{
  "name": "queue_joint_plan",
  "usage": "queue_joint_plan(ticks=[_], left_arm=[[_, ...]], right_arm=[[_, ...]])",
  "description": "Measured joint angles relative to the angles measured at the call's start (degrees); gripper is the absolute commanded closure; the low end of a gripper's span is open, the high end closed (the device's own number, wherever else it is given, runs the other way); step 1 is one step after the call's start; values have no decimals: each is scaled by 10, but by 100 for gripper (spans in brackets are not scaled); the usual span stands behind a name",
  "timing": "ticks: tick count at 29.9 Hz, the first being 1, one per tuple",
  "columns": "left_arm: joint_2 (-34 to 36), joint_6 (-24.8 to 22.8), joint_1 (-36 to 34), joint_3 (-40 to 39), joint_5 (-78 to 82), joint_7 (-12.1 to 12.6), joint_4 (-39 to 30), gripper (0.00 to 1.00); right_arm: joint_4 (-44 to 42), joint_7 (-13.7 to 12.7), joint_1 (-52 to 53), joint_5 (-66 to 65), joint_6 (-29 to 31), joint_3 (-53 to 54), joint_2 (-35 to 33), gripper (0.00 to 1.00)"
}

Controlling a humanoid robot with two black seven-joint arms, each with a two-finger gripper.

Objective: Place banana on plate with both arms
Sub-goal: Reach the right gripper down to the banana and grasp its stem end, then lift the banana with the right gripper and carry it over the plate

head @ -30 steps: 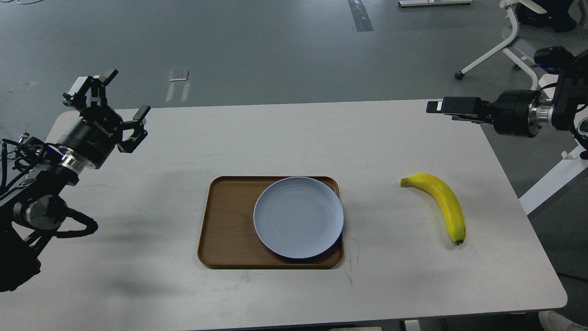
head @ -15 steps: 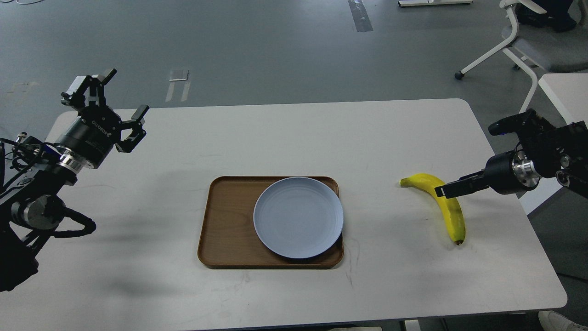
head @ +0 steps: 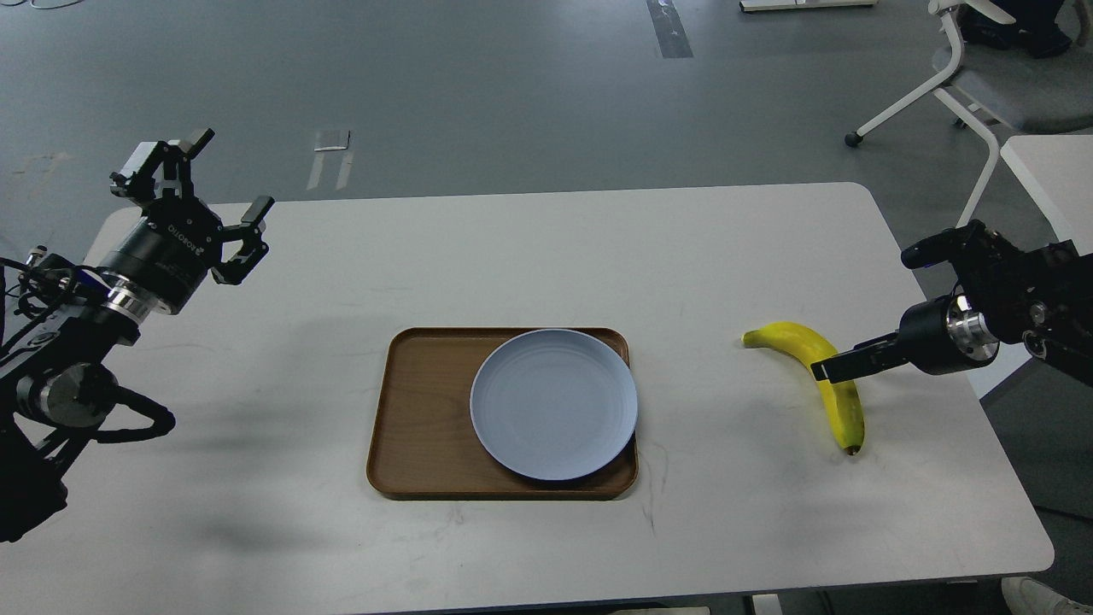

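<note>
The yellow banana [head: 844, 412] lies on the white table, right of the tray, with its stem end pointing left and its dark tip toward me. The pale blue-grey plate [head: 553, 403] sits on the right part of the brown tray and is bare. My right gripper [head: 835, 366] comes in from the right and hangs over the banana's middle. It shows as one dark bar, so I cannot tell its fingers apart. My left gripper [head: 195, 184] is open and empty, raised above the table's far left corner.
The brown wood-grain tray [head: 418, 418] lies at the table's middle. The table [head: 529, 256] ends just right of the banana. A white office chair [head: 965, 77] and another white table [head: 1050, 166] stand beyond, at the right.
My right gripper came down from high above the table's far right corner to the banana's middle, and sank a little more in the last half second. The left arm barely moved.
</note>
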Motion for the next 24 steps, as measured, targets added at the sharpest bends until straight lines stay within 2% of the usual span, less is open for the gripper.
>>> queue_joint_plan(ticks=[3, 6, 7, 8, 10, 11, 24], left_arm=[[3, 0, 0, 0, 0, 0, 0, 1], [6, 0, -1, 0, 0, 0, 0, 1], [7, 0, -1, 0, 0, 0, 0, 1], [7, 0, -1, 0, 0, 0, 0, 1], [7, 0, -1, -1, 0, 0, 0, 1], [7, 0, -1, -1, 0, 0, 0, 1], [8, 0, -1, -2, 0, 0, -9, 1]], right_arm=[[-11, 0, -5, 0, 0, 0, 9, 25], [-14, 0, -7, 1, 0, 0, 15, 53], [-15, 0, -7, 1, 0, 0, 16, 75], [-16, 0, -7, 1, 0, 0, 16, 85], [-17, 0, -7, 1, 0, -4, 17, 96], [-17, 0, -7, 1, 0, -7, 17, 100], [-8, 0, 15, 4, 0, -10, 9, 100]])
